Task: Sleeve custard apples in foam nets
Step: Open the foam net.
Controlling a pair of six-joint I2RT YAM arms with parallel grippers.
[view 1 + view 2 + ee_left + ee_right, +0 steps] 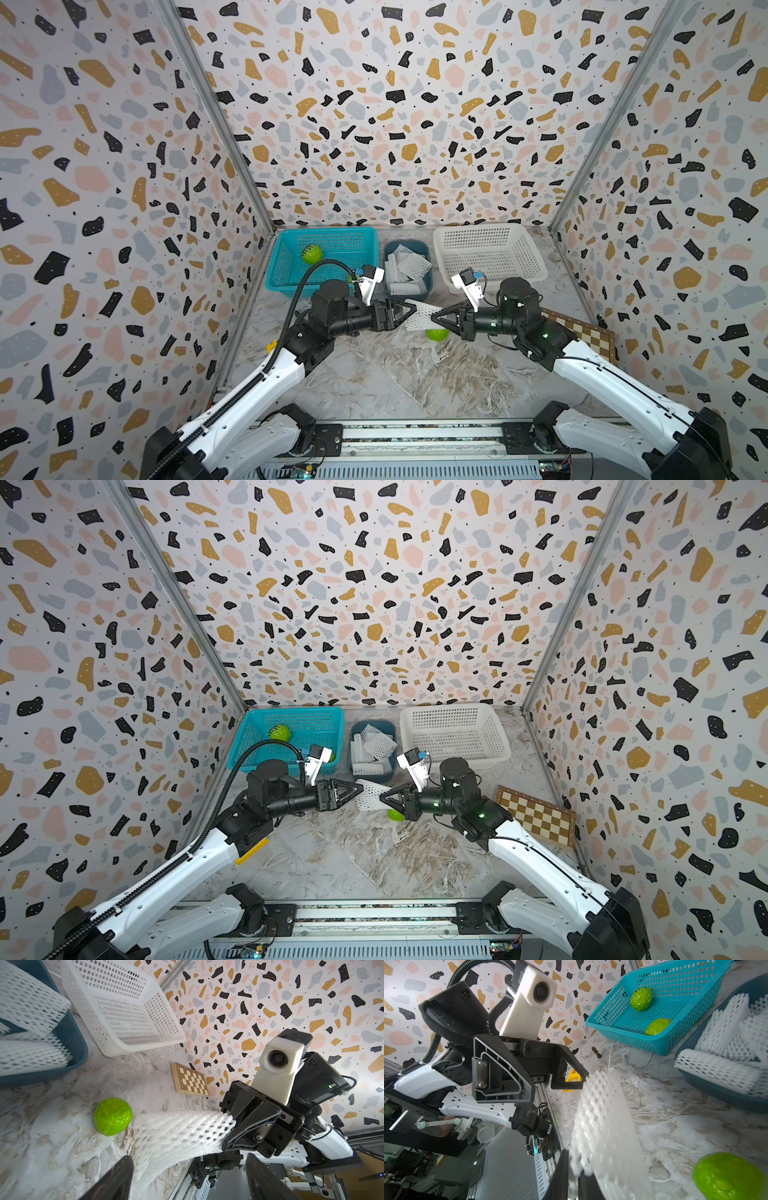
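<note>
A white foam net [422,314] [182,1130] hangs stretched between my two grippers above the table. My right gripper [433,318] [574,1167] is shut on one end of it. At the other end my left gripper [409,313] [188,1156] stands open, its jaws wide apart, with the net's free end against one finger [571,1082]. One custard apple [437,334] [113,1119] lies on the table just below the net. Two more custard apples [641,999] [657,1026] lie in the blue basket [286,266]. Several more foam nets [406,266] fill a dark blue bin.
A white lattice basket [490,232] stands at the back right, with nothing in it. A chessboard [536,816] lies by the right wall behind the right arm. A small black chess piece [596,1052] lies near the blue basket. A yellow piece [251,851] shows by the left arm.
</note>
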